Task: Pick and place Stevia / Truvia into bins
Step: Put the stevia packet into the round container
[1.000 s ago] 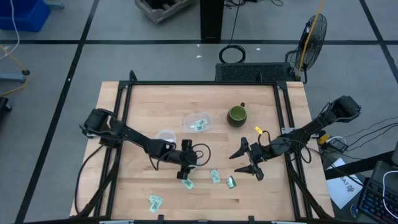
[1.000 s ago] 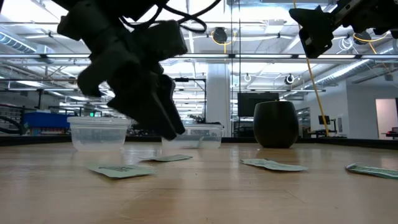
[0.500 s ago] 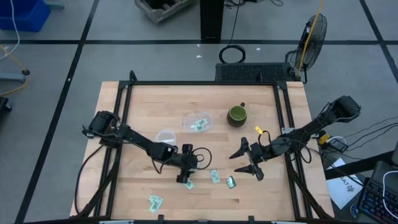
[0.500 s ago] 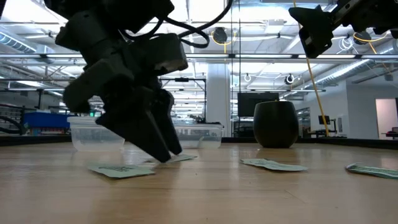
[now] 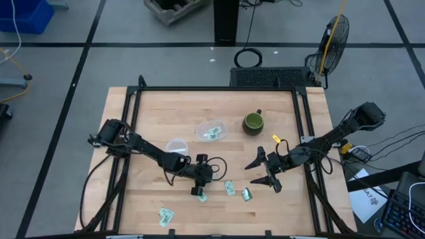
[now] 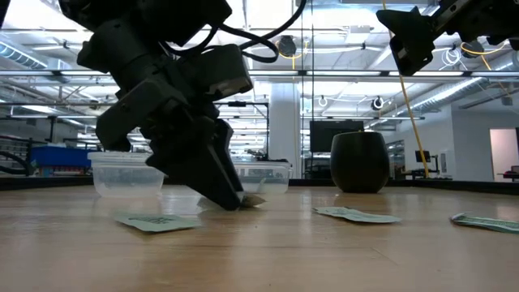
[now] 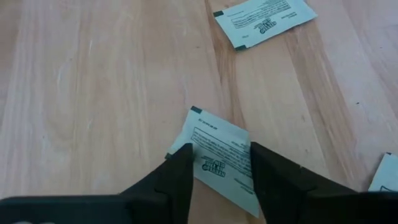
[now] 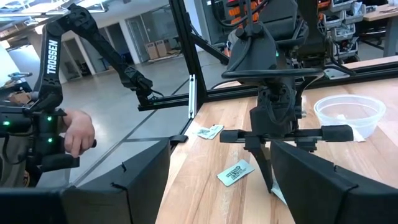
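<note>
My left gripper (image 5: 198, 192) is down at the table, near the middle. It is open, with its fingertips set over one pale green and white sachet (image 7: 217, 158), which is buckling up off the wood. Three more sachets lie flat nearby (image 5: 229, 188) (image 5: 246, 194) (image 5: 165, 214). The round clear tub (image 5: 176, 146) stands just behind the left arm. The rounded-square tub (image 5: 211, 130) holds sachets. My right gripper (image 5: 269, 171) hangs wide open above the table, right of centre, touching nothing. My left gripper comes at the sachet slanting from above, pointing down. One fingertip (image 7: 181, 157) covers one long edge of the sachet (image 7: 198, 138) and the other (image 7: 260, 158) covers the opposite edge. The sachet is bent and partly raised between them (image 6: 253, 200).
A dark green mug (image 5: 253, 122) stands behind the right gripper. Black frame rails (image 5: 133, 113) run along the table's left, right and far sides. In the right wrist view a person's hand (image 8: 78, 134) shows beyond the table, at a second Trossen arm.
My left gripper has come down and a little toward the table's near edge, until its fingertips reached the table at the sachet. The sachets and the right arm have stayed where they were.
</note>
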Controlling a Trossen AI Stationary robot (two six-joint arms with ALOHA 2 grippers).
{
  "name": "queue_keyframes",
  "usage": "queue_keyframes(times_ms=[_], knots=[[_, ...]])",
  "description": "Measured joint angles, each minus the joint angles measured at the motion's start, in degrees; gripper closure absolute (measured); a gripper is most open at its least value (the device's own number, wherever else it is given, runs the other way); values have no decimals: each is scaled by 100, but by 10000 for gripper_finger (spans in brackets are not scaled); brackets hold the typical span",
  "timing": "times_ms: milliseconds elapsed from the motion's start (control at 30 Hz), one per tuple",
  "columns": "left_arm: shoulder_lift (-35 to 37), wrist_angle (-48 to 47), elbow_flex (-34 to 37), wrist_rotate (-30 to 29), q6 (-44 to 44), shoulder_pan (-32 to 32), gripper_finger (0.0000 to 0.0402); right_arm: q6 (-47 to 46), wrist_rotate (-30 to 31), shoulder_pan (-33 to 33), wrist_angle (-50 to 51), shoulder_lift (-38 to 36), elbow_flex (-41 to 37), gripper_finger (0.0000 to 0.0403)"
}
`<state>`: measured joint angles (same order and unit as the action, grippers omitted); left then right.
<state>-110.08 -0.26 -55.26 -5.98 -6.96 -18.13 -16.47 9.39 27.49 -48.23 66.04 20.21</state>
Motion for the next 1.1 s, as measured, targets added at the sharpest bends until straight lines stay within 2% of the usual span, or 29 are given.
queue_keyframes(times_ms=[400,733,900,1100], knots=[[209,41,32,-180,45,7,303,2,-3,0,20,2,2,135],[1507,-1122,34,-573,26,4,305,20,-7,0,46,2,4,135],[2173,-2086,42,-1078,-342,4,305,19,-18,0,50,2,4,135],[2376,-1882,85,-865,-537,-10,305,17,-20,0,72,2,4,135]])
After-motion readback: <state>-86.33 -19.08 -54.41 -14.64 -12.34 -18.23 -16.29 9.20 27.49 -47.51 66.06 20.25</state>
